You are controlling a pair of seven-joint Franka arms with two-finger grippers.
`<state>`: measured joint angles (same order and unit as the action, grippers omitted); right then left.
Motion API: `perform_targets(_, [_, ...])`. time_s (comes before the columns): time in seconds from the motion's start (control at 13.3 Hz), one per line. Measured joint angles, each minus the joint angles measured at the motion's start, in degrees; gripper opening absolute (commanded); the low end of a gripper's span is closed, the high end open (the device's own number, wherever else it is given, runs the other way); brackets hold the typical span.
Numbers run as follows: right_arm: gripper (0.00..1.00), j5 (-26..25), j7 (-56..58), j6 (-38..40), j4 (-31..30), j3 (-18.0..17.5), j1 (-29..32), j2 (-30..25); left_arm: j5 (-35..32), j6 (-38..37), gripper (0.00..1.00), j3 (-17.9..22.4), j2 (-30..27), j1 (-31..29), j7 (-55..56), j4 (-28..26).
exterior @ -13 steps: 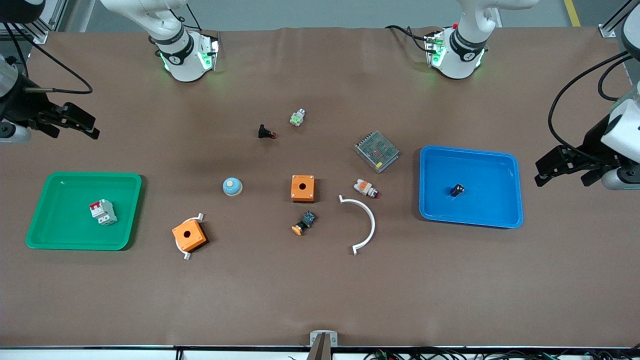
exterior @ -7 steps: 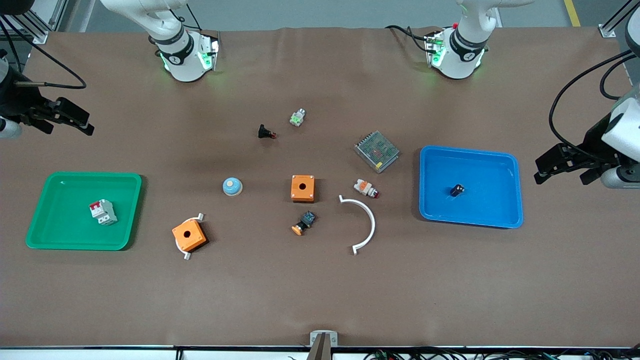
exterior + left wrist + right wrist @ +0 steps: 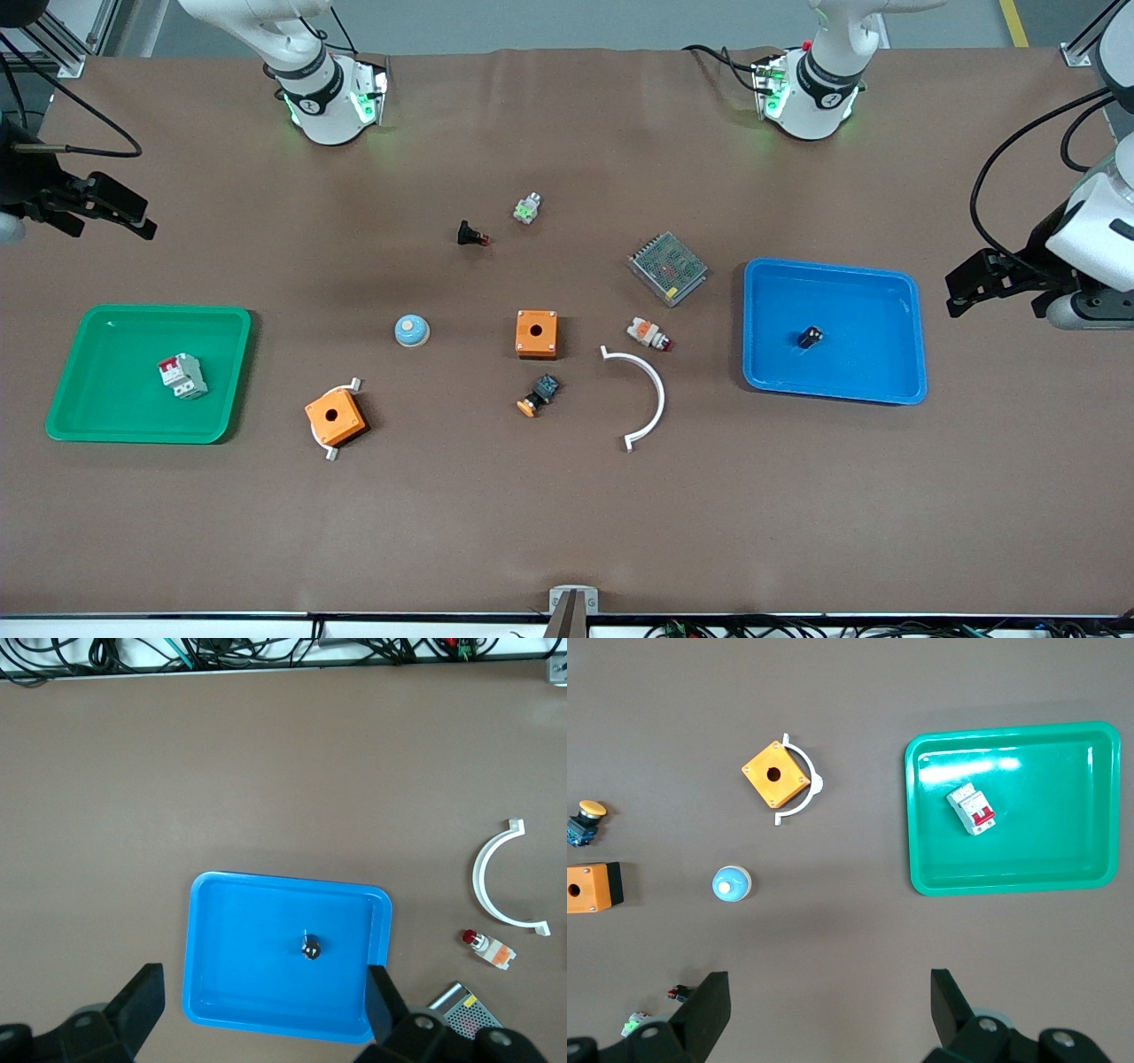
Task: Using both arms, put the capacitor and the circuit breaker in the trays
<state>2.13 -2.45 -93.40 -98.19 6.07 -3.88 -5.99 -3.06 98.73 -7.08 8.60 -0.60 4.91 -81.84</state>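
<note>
While capacitor [image 3: 809,337] sits in blue tray [image 3: 886,390], power supply [image 3: 668,268] near.

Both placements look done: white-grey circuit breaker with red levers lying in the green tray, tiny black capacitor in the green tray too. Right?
Not quite. The front view shows the tiny black capacitor in the blue tray. The white-grey circuit breaker with red levers is indeed in the green tray.

White rounded arm links [image 3: 301,44], black band at each base [image 3: 819,84] with green lights, black cables [image 3: 1010,159], black angular fingers [image 3: 142,997]
</note>
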Motion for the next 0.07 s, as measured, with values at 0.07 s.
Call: perform_targets(0.07, [1.0,0.0,0.16,0.16,0.0,0.0,0.1,0.0,0.0,-0.42,1.0,0.0,-0.05,0.0,0.0,0.59])
